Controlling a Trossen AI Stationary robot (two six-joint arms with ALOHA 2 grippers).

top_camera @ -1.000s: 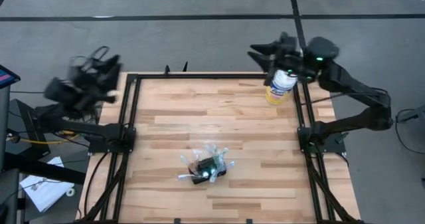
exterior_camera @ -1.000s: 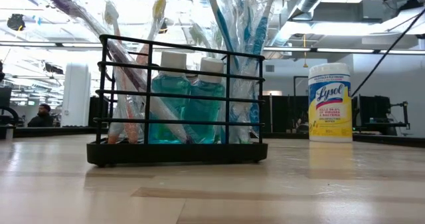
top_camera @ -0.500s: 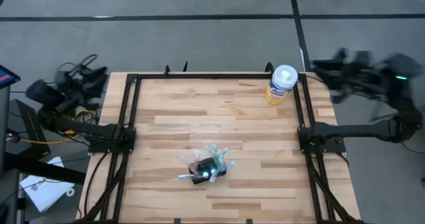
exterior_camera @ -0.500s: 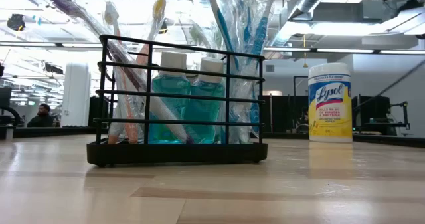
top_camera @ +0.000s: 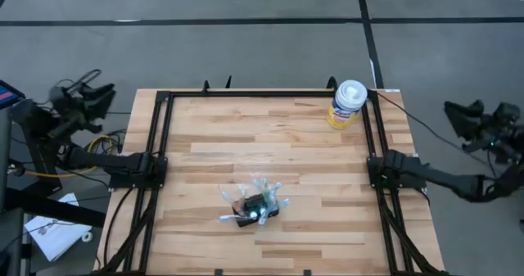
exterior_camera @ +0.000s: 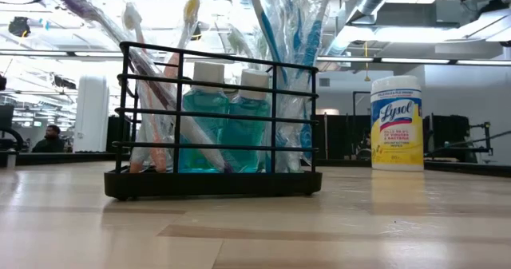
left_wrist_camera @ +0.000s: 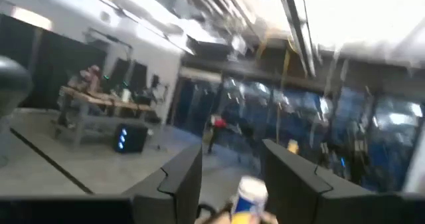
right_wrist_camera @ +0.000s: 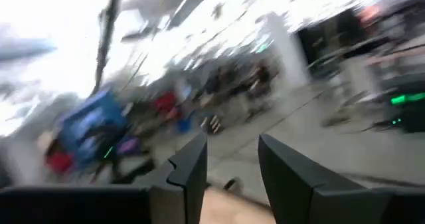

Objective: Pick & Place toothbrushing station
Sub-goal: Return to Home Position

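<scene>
The toothbrushing station (top_camera: 252, 206) is a small black wire holder filled with wrapped toothbrushes and two teal bottles. Its flat base rests on the wooden table (top_camera: 270, 137), near the front middle; the low view shows it upright (exterior_camera: 211, 125). My left gripper (top_camera: 92, 96) hangs off the table beyond its left edge, open with nothing between its fingers (left_wrist_camera: 232, 154). My right gripper (top_camera: 458, 116) hangs beyond the table's right edge, also open with nothing between its fingers (right_wrist_camera: 232, 147). Both are far from the station.
A white-and-yellow wipes canister (top_camera: 347, 104) stands upright at the table's far right corner, also seen in the low view (exterior_camera: 397, 123). Black frame rails (top_camera: 160, 145) run along the table's left, right and far edges. Papers (top_camera: 51, 231) lie on the floor at the left.
My right gripper has drawn back from above the wipes canister to beyond the table's right edge, rolling as it went. My left gripper has pulled away farther past the left edge. The canister and the station have stayed where they were.
</scene>
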